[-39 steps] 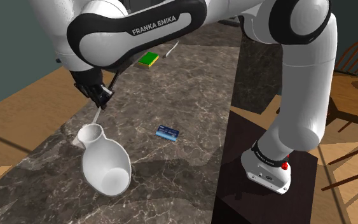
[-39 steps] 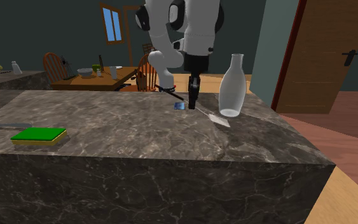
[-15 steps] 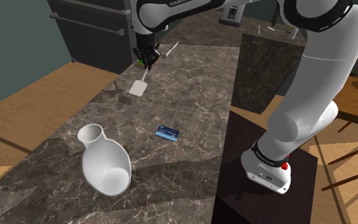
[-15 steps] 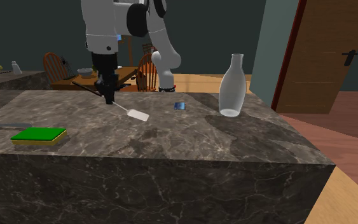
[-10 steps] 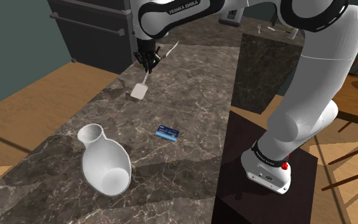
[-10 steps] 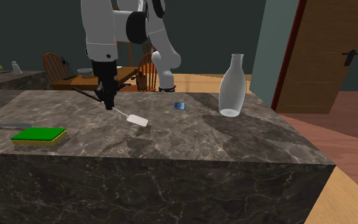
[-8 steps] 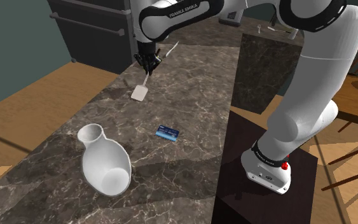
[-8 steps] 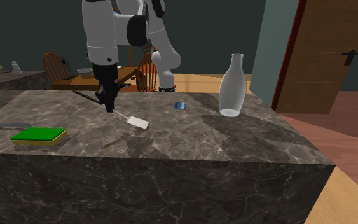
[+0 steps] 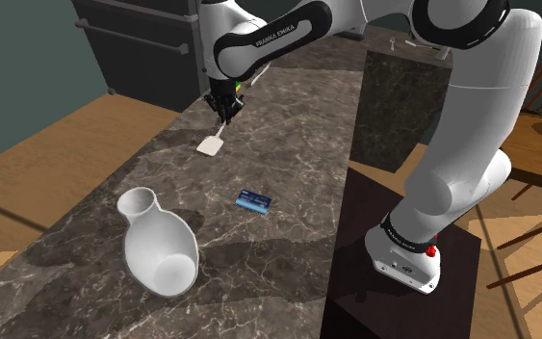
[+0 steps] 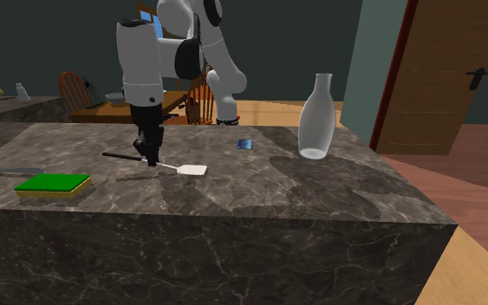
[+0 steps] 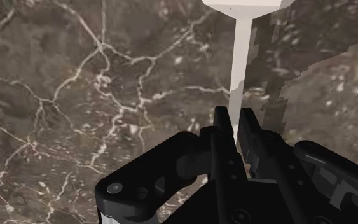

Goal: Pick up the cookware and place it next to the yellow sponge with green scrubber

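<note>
The cookware is a spatula with a white blade (image 9: 210,146) and a thin stem. My gripper (image 9: 223,108) is shut on its handle, and the blade slopes down to the marble counter (image 9: 288,144). In the second exterior view the gripper (image 10: 151,157) holds the spatula (image 10: 191,170) nearly level, its dark handle end sticking out toward the yellow sponge with green top (image 10: 53,184), which lies a short way off to that view's left. In the wrist view the fingers (image 11: 220,137) clasp the white stem (image 11: 239,63) just above the marble.
A large white vase (image 9: 159,249) stands near the counter's front end, seen also as the vase (image 10: 315,118) at the second exterior view's right. A small blue card (image 9: 253,200) lies mid-counter. A grey knife (image 10: 4,171) lies behind the sponge. A dining table with chairs (image 10: 129,102) stands beyond.
My gripper carried the spatula from beside the vase across the counter toward the sponge, then lowered it; the spatula now lies nearly level with its blade at the surface.
</note>
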Tool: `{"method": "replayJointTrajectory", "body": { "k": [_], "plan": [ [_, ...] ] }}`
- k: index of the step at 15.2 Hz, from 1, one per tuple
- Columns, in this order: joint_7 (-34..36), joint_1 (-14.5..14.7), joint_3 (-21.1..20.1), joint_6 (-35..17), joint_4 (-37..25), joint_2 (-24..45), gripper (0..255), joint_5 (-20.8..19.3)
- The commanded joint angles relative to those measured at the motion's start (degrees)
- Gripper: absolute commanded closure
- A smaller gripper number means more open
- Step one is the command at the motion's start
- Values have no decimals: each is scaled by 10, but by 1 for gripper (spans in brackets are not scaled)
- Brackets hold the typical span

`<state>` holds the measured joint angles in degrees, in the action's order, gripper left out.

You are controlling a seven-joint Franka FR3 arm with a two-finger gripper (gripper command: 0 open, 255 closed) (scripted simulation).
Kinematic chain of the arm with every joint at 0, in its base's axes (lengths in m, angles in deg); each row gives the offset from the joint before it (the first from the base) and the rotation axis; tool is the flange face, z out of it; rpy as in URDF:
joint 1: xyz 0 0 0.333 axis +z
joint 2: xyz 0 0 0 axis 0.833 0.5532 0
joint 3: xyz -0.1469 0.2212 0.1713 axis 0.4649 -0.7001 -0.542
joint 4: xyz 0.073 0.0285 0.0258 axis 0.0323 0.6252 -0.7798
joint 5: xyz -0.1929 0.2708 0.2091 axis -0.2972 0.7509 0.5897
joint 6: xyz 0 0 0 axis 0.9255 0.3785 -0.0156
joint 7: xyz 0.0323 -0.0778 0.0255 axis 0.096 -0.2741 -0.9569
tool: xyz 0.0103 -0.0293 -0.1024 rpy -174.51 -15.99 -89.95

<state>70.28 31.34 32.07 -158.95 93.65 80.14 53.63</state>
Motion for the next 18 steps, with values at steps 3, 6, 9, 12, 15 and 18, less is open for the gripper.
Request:
{"method": "replayJointTrajectory", "body": {
  "k": [3,6,9,12,15,18],
  "plan": [
    [3,1,1,-5,3,3,255,-3],
    [3,1,1,-5,3,3,255,-3],
    [2,1,1,-5,3,3,0,-3],
    [2,1,1,-5,3,3,0,-3],
    [-7,-3,-7,24,-12,-16,0,13],
    [-15,-5,-13,52,-28,-31,0,26]
  ]
}}
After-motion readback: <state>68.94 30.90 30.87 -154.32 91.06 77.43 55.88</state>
